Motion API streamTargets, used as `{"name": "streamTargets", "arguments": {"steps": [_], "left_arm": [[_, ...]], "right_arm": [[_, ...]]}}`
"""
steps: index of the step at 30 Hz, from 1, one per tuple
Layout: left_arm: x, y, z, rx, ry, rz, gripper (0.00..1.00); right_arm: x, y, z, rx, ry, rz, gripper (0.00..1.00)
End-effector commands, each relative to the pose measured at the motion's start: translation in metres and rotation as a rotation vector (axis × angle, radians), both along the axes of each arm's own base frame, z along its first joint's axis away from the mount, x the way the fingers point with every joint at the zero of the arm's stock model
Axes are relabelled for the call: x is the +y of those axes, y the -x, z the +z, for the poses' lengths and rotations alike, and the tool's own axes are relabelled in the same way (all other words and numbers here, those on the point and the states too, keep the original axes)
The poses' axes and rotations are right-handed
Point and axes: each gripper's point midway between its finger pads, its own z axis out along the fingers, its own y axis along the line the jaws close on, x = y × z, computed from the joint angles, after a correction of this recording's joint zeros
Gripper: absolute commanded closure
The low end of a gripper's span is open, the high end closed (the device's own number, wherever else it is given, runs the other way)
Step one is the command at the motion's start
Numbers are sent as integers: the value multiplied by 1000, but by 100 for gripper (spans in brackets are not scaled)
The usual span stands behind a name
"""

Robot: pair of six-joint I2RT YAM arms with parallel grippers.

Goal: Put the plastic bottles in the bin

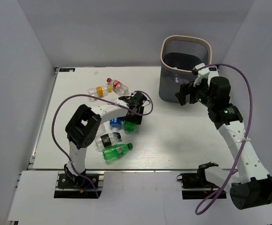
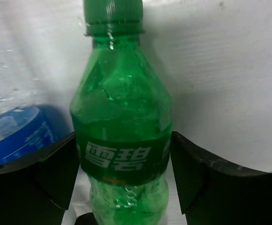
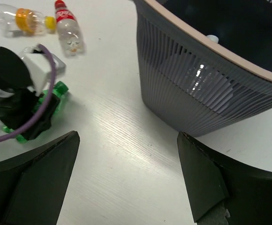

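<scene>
My left gripper (image 1: 135, 111) is low over the table, with its jaws against both sides of a green bottle (image 1: 129, 126). In the left wrist view the bottle (image 2: 121, 108) fills the gap between the fingers, which touch its label. Lying loose are a blue-label bottle (image 1: 114, 123), a black-label one (image 1: 108, 139) and a second green one (image 1: 117, 151), with an orange-label bottle (image 1: 98, 91) and a red-label bottle (image 1: 118, 86) farther back. The grey mesh bin (image 1: 185, 65) stands at the back right. My right gripper (image 1: 187, 94) hangs open and empty in front of its front wall.
The right wrist view shows the bin's wall (image 3: 196, 84) close at upper right and bare white table between the fingers. The left arm's purple cable (image 1: 56, 117) loops over the table's left side. Grey walls enclose the table on three sides.
</scene>
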Motion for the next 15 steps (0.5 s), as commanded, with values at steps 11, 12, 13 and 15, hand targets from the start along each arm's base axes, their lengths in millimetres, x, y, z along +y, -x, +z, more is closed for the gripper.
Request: {"name": "streamTargets", "arguments": {"steps": [11,12,13,15], "left_arm": [[-36,-7,54,-82,141,-74,70],[-43,-11,74,-114,181,-80,71],[-55,-22,102,-167,229,-99,71],[-66,-34,137,-237,276,-119,75]], "right_arm": [[9,37,-19,54,-17,107,20],[14,46,-26,75,-19,150,45],[18,52,-30,73,-4,199,62],[17,72,-55,106,34,262,99]]}}
